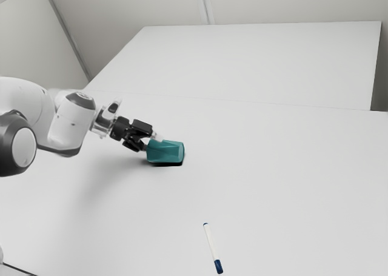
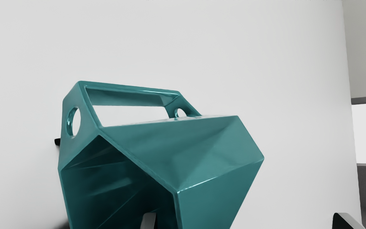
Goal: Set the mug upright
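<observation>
We hold our end effector (image 2: 247, 221) wide, one finger (image 2: 149, 221) at the mouth of the mug (image 2: 208, 149), the other outside, presumably so closing pinches its wall for righting; it lies sideways on the surface (image 1: 273, 167).

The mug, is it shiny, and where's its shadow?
In the wrist view, bright glints run along some edges of the mug and its inside is dark; in the exterior view, a black shadow lies under it on the table.
</observation>
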### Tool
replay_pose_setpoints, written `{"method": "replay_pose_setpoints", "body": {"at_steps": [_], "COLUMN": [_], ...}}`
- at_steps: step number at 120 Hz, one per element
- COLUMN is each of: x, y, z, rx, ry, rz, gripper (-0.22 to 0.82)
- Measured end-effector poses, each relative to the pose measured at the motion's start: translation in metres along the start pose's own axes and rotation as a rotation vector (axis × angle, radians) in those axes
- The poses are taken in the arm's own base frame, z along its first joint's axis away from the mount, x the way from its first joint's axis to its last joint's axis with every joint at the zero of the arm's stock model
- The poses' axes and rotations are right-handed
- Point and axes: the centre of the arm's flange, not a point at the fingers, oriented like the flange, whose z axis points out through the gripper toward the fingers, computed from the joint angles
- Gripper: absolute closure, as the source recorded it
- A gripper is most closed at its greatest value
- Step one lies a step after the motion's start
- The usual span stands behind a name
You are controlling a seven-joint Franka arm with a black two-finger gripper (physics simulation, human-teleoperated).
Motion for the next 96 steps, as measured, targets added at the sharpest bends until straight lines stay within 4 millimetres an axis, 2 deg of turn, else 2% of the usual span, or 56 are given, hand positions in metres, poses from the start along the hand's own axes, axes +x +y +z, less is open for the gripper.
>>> {"method": "replay_pose_setpoints", "body": {"at_steps": [24,96], "x": [-0.0036,-0.0078], "y": [-0.0064,-0.0095], "z": [0.0,0.0075], "rx": [-0.044,-0.087], "ry": [0.013,0.027], "rz": [-0.014,-0.001], "gripper": [0.07,0.6]}}
